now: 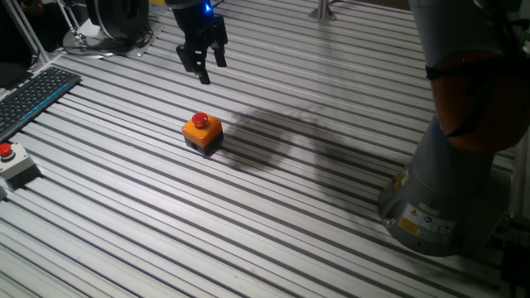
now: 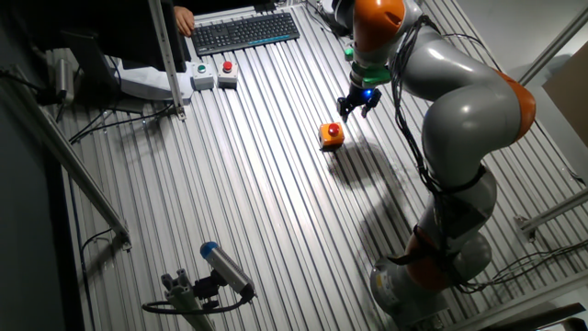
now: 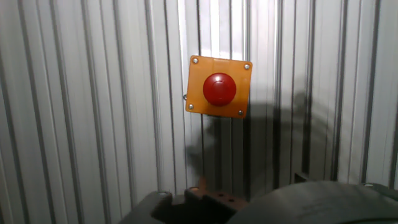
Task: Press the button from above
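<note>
The button is a small round red cap on an orange cube-shaped box with a dark base, standing on the slatted metal table. My gripper hangs in the air behind and above it, pointing down, apart from it. From the other fixed view the gripper is just beyond the button. The hand view looks straight down on the button, which lies above the frame's centre. The fingertips are too dark and small to read.
A grey-white box with a red button sits at the left edge, with a keyboard behind it. The arm's grey base stands at the right. A blue-tipped camera is mounted on a post at the table's other end.
</note>
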